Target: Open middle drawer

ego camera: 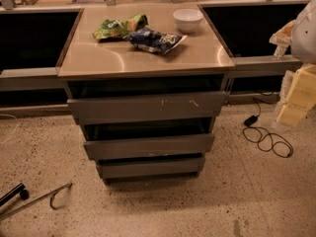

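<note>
A grey cabinet stands in the middle of the camera view with three drawer fronts stacked under its top. The middle drawer (149, 146) has a plain, medium-width grey front and sits between the wider scratched top front (148, 107) and the narrow bottom front (150, 168). All three fronts stand a little forward, with dark gaps above them. My gripper (295, 102), cream-yellow under a white arm housing, is at the right edge of the view, off to the right of the cabinet and apart from the drawers.
On the cabinet top (98, 58) lie a green snack bag (120, 26), a blue snack bag (154, 39) and a white bowl (187, 19). A black cable (266, 139) coils on the floor at the right. A hooked metal rod (39, 199) lies at the lower left.
</note>
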